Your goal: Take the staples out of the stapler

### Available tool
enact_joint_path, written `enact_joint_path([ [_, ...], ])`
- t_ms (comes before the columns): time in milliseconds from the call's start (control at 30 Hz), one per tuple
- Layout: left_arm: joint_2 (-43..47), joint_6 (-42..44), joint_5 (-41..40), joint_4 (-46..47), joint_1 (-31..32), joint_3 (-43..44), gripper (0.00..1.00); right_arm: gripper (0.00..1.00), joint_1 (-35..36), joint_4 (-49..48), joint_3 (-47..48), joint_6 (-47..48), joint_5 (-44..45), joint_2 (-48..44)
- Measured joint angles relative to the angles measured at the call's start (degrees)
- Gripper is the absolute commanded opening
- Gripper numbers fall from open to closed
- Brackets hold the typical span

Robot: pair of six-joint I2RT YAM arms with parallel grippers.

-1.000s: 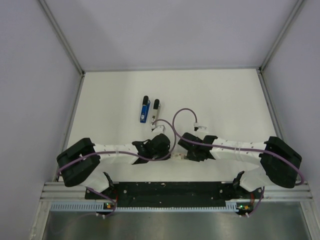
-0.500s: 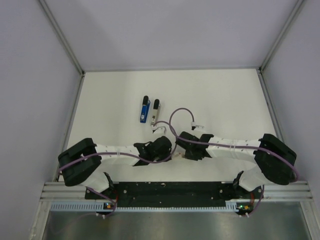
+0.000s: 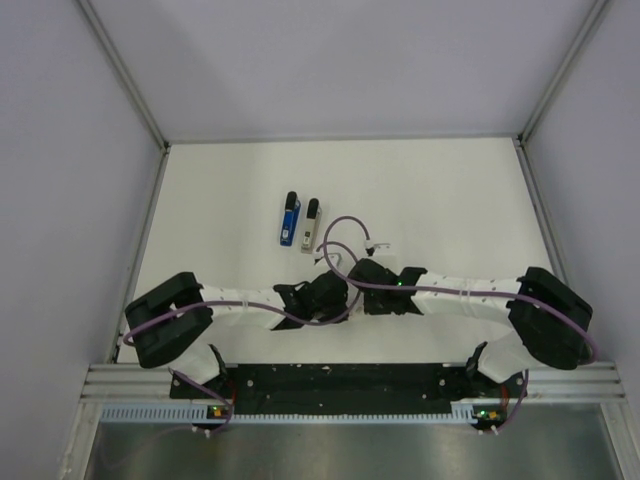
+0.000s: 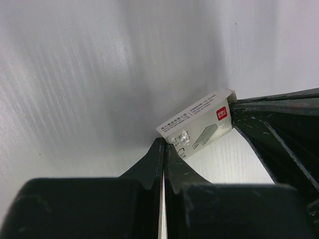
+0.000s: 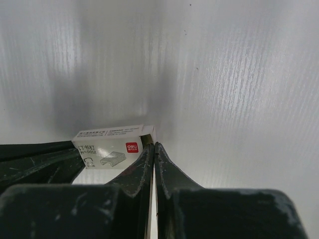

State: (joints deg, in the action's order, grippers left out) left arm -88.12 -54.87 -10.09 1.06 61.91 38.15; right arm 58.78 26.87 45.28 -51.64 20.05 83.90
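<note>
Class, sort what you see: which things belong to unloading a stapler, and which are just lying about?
Job: staple box; blue stapler; grey stapler (cannot tell which is meant).
Lying about: nothing.

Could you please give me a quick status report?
Both shut: left gripper, right gripper, tips at the staple box. Blue stapler and pale stapler lie untouched beyond. No loose staples seen.
</note>
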Motion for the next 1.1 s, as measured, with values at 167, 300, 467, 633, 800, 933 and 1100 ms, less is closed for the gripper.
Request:
enact_joint_path([
  [167,-0.55,0.83,0.44,0.63,-0.04,0.33,0.00,0.13,0.00,-1.16,-1.03,1.75,-0.68,0.02],
  [300,-0.57,1.11,0.44,0.66,-0.04,0.37,0.00,0.22,-0.09,-0.79,-1.09,2.45,-0.37,0.00],
  [467,-0.66,1.09,0.70,0.68,-0.07,0.42,0.00,0.23,-0.13,-0.66,-2.21,2.34,-0.22,-1.11],
  [633,-1.49,1.09,1.25,0.72,-0.11,1.27,0.00,0.22,-0.17,0.70,-2.51,2.34,0.59,-4.92],
  [800,-1.90,1.03,1.79,0.90,-0.15,1.57,0.00,0.22,-0.24,1.11,-2.51,1.99,1.33,-8.07],
  [933,-2.05,1.05,1.95,1.07,-0.15,1.68,0.00,0.24,-0.46,1.49,-2.78,1.66,1.29,-8.22],
  [1100,-2.05,1.05,1.95,1.03,-0.15,1.70,0.00,0.28,-0.48,2.29,-4.37,1.03,1.29,-8.22],
])
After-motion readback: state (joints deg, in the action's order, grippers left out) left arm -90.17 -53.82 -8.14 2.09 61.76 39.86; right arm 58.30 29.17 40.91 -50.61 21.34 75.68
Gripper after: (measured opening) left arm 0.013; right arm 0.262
